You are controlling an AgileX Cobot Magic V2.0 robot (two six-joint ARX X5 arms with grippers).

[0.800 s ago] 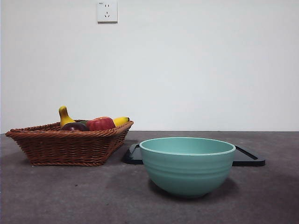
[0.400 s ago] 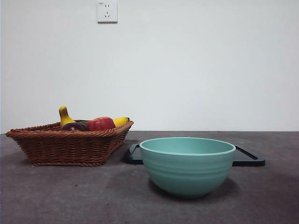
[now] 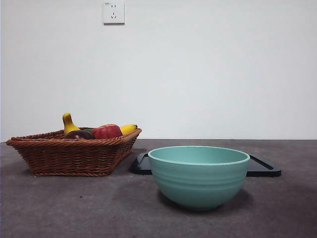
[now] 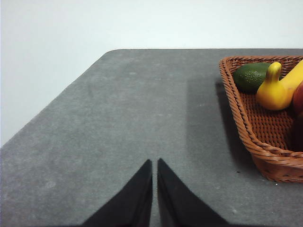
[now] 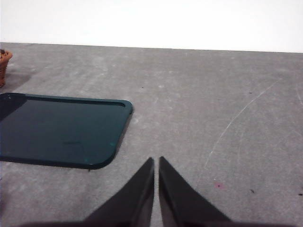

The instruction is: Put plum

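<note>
The dark maroon plum (image 3: 78, 134) lies in the brown wicker basket (image 3: 74, 156) at the left of the front view, its top just showing above the rim beside a red apple (image 3: 106, 131). My left gripper (image 4: 155, 163) is shut over bare grey table, short of the basket (image 4: 246, 127); the plum shows partly at the right edge of its view. My right gripper (image 5: 156, 161) is shut over bare table beside a dark tray (image 5: 57, 130). Neither arm appears in the front view.
A teal bowl (image 3: 198, 176) stands in front of the dark tray (image 3: 262, 167). In the basket lie a yellow banana (image 3: 128, 129), a yellow gourd-shaped fruit (image 4: 272, 90) and a green avocado (image 4: 251, 76). A white wall with a socket (image 3: 113, 12) stands behind.
</note>
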